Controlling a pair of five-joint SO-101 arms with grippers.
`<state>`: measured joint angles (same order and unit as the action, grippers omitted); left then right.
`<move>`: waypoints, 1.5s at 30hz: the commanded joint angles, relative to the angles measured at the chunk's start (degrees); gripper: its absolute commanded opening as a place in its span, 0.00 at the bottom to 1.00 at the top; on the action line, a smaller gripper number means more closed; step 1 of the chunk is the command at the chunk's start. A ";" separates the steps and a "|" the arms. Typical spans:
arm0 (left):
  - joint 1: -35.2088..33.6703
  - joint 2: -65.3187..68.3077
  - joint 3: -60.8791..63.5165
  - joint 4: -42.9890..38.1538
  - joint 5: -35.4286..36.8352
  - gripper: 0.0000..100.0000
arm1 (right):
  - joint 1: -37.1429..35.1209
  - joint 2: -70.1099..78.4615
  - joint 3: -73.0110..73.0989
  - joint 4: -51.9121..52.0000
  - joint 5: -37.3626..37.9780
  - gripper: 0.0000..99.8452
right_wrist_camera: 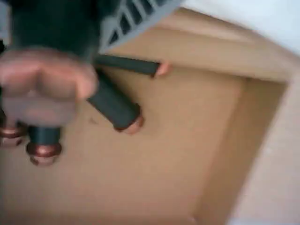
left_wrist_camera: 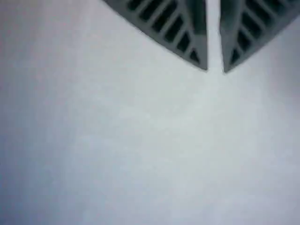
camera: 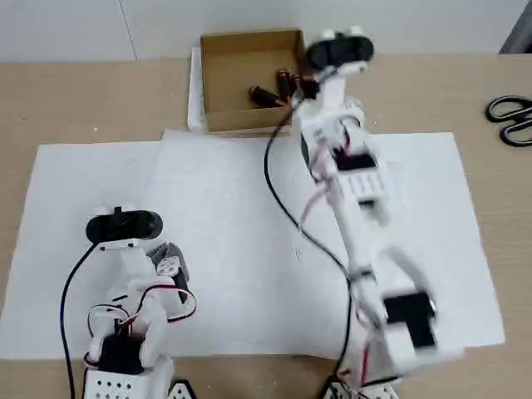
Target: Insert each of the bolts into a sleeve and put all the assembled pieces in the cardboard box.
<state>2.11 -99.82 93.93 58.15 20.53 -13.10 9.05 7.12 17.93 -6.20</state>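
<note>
The right tool, hanging over the cardboard box and apparently gripping an assembled piece above the finished pieces inside, is needing a low, gentle opening clear of the wall, while the left tool is sitting nearly closed, empty.

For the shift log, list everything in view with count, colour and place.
cardboard box: one, brown, open-topped, at the table's far side.
assembled pieces: at least three, dark sleeves with copper bolt ends, lying inside the box.
paper sheets: at least two, white, overlapping across the table.
scissors: one pair, black handles, at the table's right edge.
table: one, light wood.
left gripper: one, grey, shut, over bare paper.
right gripper: one, over the box's right side.
</note>
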 commanded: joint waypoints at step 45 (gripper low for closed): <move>-0.18 -0.53 -0.31 -1.58 0.44 0.01 | -3.65 67.82 -97.14 18.59 7.21 0.20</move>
<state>2.11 -99.82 93.93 58.15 20.53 -16.62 78.24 -86.59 36.22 0.66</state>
